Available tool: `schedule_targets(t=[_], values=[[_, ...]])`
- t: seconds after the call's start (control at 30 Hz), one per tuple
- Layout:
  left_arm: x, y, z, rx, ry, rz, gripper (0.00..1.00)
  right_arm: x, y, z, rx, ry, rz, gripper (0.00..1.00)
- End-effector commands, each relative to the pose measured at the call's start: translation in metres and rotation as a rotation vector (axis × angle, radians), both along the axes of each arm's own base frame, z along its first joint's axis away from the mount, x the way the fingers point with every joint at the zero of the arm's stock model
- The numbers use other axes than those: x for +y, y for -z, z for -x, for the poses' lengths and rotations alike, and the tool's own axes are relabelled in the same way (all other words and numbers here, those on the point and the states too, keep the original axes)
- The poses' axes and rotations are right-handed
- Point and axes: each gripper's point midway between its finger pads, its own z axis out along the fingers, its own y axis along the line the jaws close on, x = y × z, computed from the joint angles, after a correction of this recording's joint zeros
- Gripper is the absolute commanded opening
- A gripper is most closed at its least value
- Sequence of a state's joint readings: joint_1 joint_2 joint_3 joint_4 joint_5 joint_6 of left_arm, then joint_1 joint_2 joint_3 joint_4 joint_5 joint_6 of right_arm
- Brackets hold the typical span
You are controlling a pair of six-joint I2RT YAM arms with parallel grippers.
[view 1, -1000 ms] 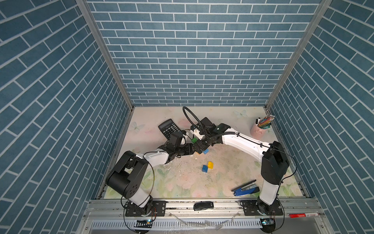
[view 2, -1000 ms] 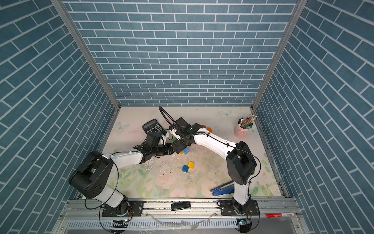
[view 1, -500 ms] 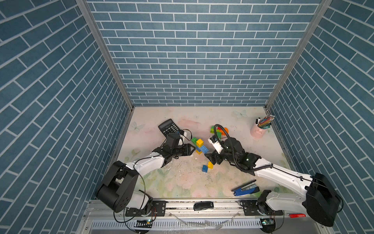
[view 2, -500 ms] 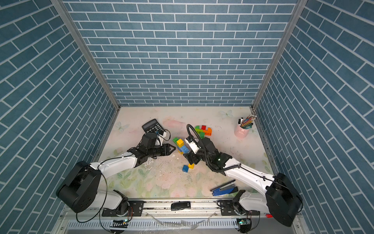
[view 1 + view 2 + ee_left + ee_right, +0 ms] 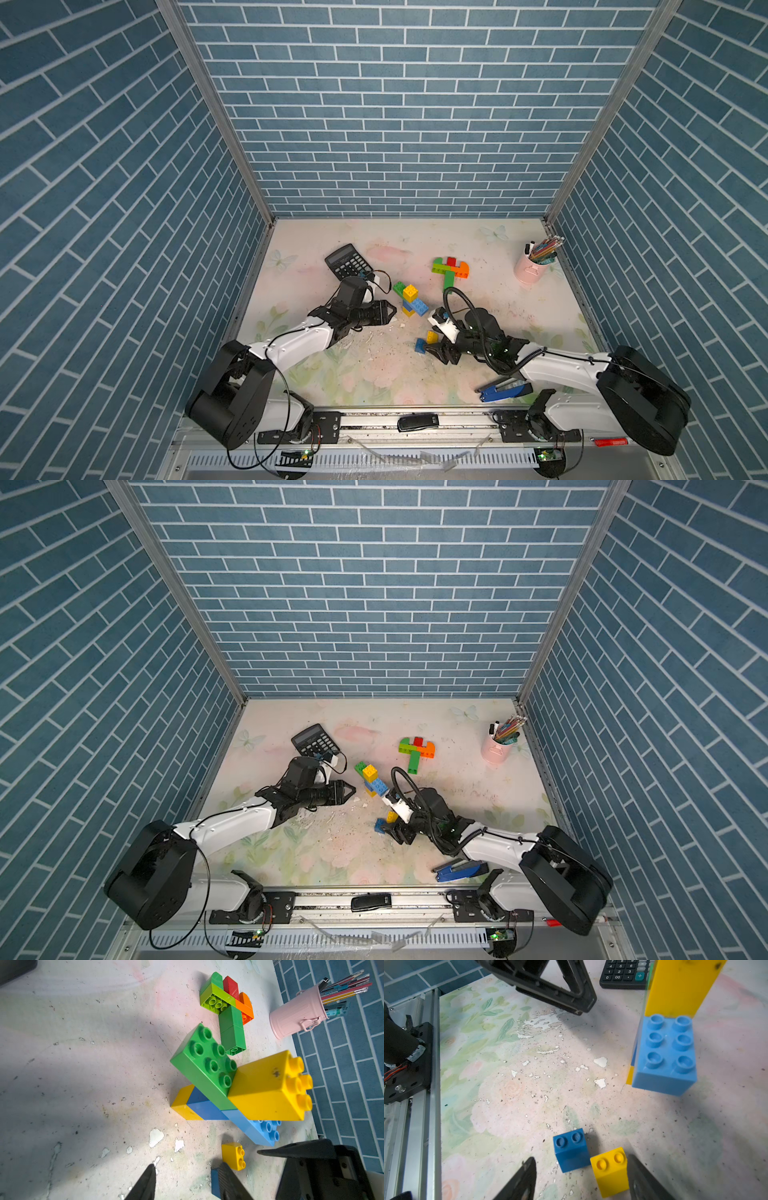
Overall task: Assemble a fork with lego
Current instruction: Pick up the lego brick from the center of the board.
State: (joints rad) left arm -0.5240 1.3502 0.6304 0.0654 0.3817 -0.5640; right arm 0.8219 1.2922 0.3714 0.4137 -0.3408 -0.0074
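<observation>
At the far side a flat fork-like piece (image 5: 451, 270) of lime, red, orange and green lego lies joined, prongs and handle seemingly done; nearer the middle stands a green, yellow and blue stack (image 5: 411, 300); the right gripper (image 5: 581, 1160), jaws apart, straddles a loose blue brick (image 5: 571, 1150) and yellow brick (image 5: 610, 1169), gripping neither; the left gripper (image 5: 188, 1167), apart and empty, hovers left of the stack; little looks left.

both top views high overhead, looking down on table (image 5: 374, 374), wrist views low, close, sharing lego stack (image 5: 207, 1076)
</observation>
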Motion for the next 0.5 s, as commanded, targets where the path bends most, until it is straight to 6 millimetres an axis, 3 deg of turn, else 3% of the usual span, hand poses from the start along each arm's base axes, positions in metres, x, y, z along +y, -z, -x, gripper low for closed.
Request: schedule_targets(t=[0.0,0.47], values=[[-0.002,-0.007,-0.001,-0.020,0.012,-0.012,0.50,0.010,-0.010,-0.008,-0.039,-0.032,-0.051,0.69],[-0.001,-0.007,-0.002,-0.017,0.008,-0.018,0.51,0.007,0.020,-0.025,0.008,-0.018,0.046,0.63]])
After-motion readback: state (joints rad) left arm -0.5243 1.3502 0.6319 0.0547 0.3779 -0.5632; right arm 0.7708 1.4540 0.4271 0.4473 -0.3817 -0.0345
